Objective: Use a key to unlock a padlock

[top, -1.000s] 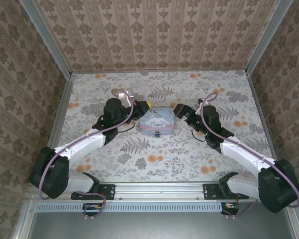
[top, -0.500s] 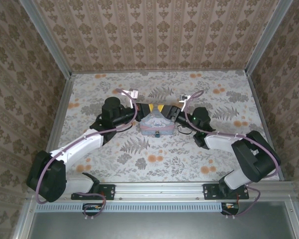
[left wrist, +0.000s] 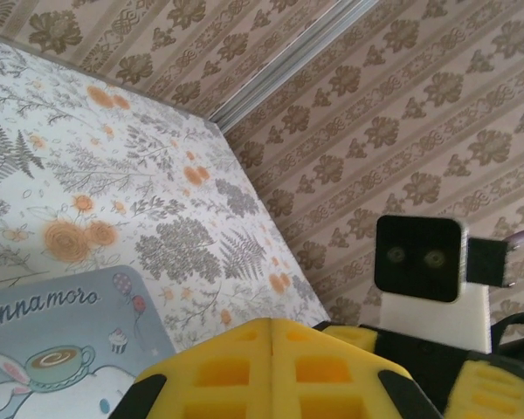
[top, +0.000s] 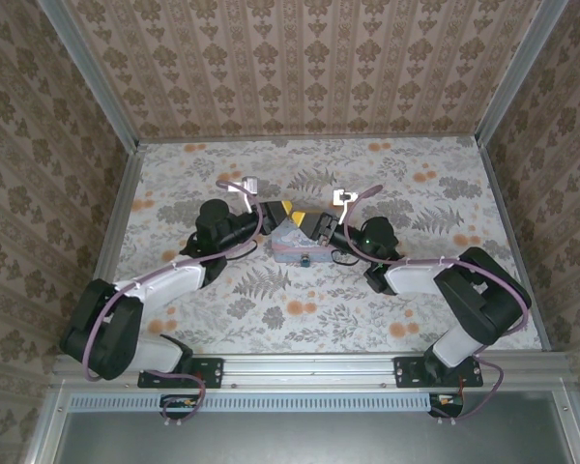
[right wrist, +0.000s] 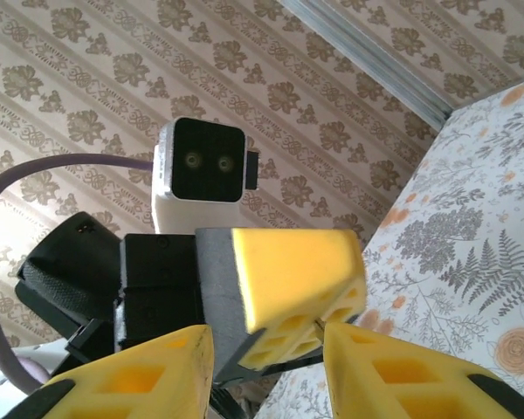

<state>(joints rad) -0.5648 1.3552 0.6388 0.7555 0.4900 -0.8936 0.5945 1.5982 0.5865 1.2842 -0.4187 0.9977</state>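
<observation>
Top external view: nearest to you, the tiny dark padlock [top: 306, 259] is sitting right at the near side of the pale blue box [top: 290, 246]. The box is lying in the middle of the flowery surface [top: 367, 309]. Just past the padlock, both arms are leaning in over the box. The left end effector [top: 278, 209] and the right end effector [top: 307, 222] are meeting tip to tip above it.

In the left wrist view, the left one's yellow fingers [left wrist: 227, 371] are pressing tight together above the box's cartoon lid. You cannot tell if anything is pinched there.

In the right wrist view, the right one's fingers [right wrist: 140, 380] are standing apart, and the left one's yellow tip is showing in the gap. Farthest back, the patterned wall [top: 300, 68] is standing.
</observation>
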